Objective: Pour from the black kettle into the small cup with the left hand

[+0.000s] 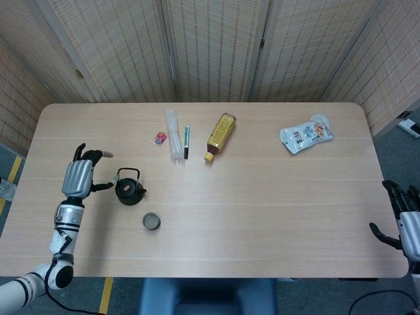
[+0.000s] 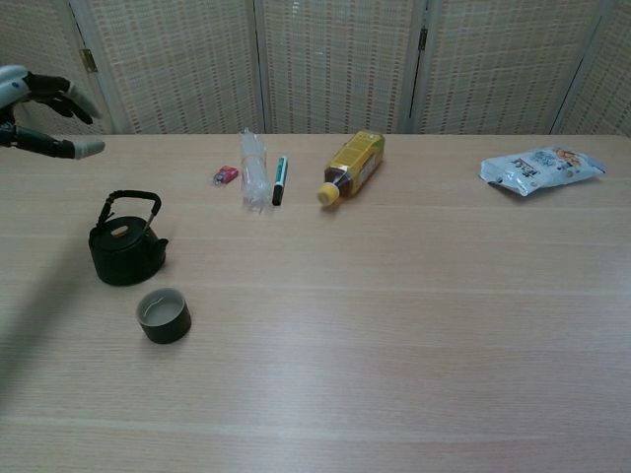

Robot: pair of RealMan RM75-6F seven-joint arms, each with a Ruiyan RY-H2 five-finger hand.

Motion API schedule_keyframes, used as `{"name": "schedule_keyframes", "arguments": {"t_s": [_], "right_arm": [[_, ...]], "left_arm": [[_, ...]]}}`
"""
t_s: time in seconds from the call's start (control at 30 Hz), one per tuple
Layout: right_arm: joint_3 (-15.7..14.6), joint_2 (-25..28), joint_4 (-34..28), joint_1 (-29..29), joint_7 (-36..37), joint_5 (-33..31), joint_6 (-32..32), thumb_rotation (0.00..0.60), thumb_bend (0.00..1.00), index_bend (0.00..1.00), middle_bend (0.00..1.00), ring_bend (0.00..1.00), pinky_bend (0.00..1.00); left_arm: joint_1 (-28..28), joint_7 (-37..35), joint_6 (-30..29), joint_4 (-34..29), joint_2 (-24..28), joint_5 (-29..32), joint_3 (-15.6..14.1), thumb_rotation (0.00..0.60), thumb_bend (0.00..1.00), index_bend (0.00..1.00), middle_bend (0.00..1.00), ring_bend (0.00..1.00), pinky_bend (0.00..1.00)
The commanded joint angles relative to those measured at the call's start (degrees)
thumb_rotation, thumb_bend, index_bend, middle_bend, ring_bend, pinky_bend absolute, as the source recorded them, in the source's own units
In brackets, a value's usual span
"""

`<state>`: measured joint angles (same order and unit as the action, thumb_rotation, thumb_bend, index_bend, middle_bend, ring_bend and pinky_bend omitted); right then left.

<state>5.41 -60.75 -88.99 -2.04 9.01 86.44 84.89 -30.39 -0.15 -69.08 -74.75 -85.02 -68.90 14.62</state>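
The black kettle [image 1: 128, 188] [image 2: 124, 248] stands upright on the table with its handle up, left of centre. The small dark cup [image 1: 151, 221] [image 2: 164, 314] sits just in front of it and slightly to its right. My left hand [image 1: 81, 175] [image 2: 37, 99] hovers to the left of the kettle, apart from it, fingers spread and holding nothing. My right hand [image 1: 401, 220] hangs off the table's right edge, fingers loosely apart and empty; the chest view does not show it.
Along the far side of the table lie a small red item [image 1: 159, 138], a clear plastic tube [image 1: 173, 134], a pen [image 1: 186, 142], a tea bottle [image 1: 220, 135] on its side and a snack bag [image 1: 306, 134]. Woven screens stand behind the table [image 1: 262, 216].
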Motion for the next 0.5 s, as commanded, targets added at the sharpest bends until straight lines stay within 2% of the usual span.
{"name": "schedule_keyframes", "arguments": {"t_s": [0.03, 0.13, 0.3, 0.5], "right_arm": [[-1.0, 0.1, 1.4, -2.2, 4.7, 2.5, -2.3, 0.6, 0.29, 0.02, 0.13, 0.19, 0.01], [-1.1, -0.8, 3.0, -3.0, 6.4, 3.9, -2.1, 0.6, 0.29, 0.04, 0.15, 0.2, 0.01], [-1.0, -2.6, 3.6, -3.3, 5.4, 4.1, -1.0, 0.6, 0.29, 0.04, 0.15, 0.2, 0.01], [-1.5, -3.4, 2.4, -2.7, 2.5, 3.8, 0.0, 0.6, 0.29, 0.04, 0.15, 0.19, 0.02]], "left_arm": [[5.4, 2.8, -6.5, -5.0, 3.1, -1.4, -2.6, 0.6, 0.38, 0.39, 0.4, 0.31, 0.0], [8.9, 5.4, -10.4, -8.2, 5.3, -2.7, -4.9, 0.6, 0.4, 0.4, 0.41, 0.31, 0.0], [14.3, 9.8, -16.9, -16.0, 10.0, -5.3, -8.2, 0.6, 0.4, 0.41, 0.41, 0.31, 0.0], [18.6, 11.3, -22.0, -19.7, 12.6, -9.3, -10.9, 0.6, 0.4, 0.42, 0.41, 0.31, 0.0]]}}
